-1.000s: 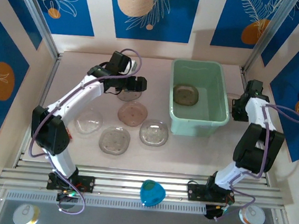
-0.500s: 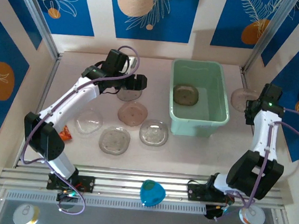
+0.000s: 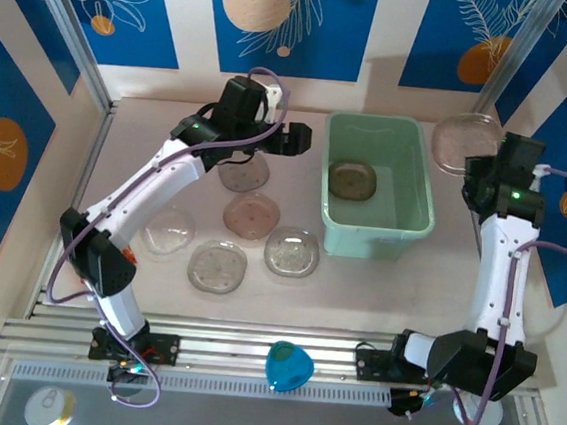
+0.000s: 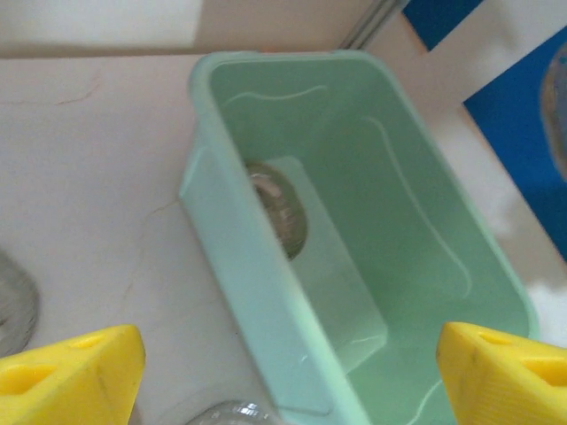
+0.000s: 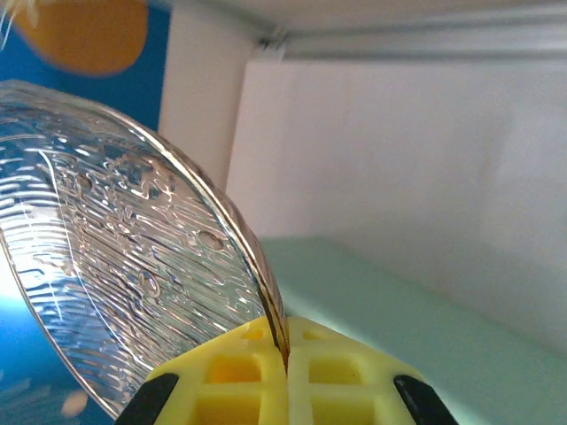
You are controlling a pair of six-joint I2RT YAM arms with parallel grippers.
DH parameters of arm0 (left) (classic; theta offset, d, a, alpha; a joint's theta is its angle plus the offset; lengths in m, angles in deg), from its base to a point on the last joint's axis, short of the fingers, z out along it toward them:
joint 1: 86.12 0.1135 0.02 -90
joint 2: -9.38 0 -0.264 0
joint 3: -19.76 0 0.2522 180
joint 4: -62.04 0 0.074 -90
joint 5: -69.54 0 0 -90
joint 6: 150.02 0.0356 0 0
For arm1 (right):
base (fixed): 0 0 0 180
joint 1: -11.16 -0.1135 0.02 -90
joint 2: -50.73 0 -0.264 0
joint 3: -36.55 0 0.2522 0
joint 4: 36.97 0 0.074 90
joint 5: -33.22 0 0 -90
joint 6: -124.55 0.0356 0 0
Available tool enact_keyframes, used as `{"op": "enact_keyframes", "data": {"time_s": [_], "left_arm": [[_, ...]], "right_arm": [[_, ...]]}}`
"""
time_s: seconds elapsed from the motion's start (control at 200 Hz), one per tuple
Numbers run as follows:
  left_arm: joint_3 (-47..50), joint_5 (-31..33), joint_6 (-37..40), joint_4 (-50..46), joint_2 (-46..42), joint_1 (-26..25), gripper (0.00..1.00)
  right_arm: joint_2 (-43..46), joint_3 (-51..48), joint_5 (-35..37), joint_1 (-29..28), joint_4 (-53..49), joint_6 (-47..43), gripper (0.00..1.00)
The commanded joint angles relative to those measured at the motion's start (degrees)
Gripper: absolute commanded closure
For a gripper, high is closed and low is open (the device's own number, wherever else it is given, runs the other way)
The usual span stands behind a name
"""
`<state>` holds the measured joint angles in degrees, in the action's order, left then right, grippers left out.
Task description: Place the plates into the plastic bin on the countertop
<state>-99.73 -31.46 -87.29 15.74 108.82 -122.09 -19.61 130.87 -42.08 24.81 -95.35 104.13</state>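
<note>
Plates (image 3: 251, 214) here are thin translucent dishes. Five lie flat on the tabletop (image 3: 356, 290), all left of the bin (image 3: 374, 231), the nearest just beside its front left corner. One brownish plate (image 3: 352, 179) rests on the floor inside the bin. Another plate (image 3: 463, 141) is raised off the bin's far right corner, its rim pinched edge-on in the clenched right jaws. The left jaws stand spread and empty just left of the bin's far end. The plates look light, stiff and slick, likely to skid if nudged. The upturned rim is the place to pinch.
</note>
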Motion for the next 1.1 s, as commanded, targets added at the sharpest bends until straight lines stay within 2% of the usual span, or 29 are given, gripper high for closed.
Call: {"op": "enact_keyframes", "data": {"time_s": [0.0, 0.21, 0.465, 0.715, 1.095], "left_arm": [[-3.2, -4.0, -3.0, 5.1, 3.0, -1.0, 0.14], [-3.4, -4.2, -3.2, 7.2, 4.3, -1.9, 0.14], [6.3, -3.1, -4.5, 13.0, -0.2, -1.7, 0.12], [5.2, -7.2, -10.5, 18.5, 2.6, -1.9, 0.12], [2.5, -6.8, -13.1, 18.5, 6.8, -3.7, 0.14]], "right_arm": [[1.9, -0.3, -1.6, -5.6, -0.6, 2.8, 1.00], [2.2, -0.7, 1.6, -16.9, -1.9, 5.8, 1.00], [3.4, -4.9, 5.6, -24.2, 0.5, 9.6, 1.00], [2.2, -5.4, 5.7, -25.9, 1.8, 9.8, 1.00], [2.8, -5.6, 4.5, -26.4, 2.5, 10.2, 1.00]]}}
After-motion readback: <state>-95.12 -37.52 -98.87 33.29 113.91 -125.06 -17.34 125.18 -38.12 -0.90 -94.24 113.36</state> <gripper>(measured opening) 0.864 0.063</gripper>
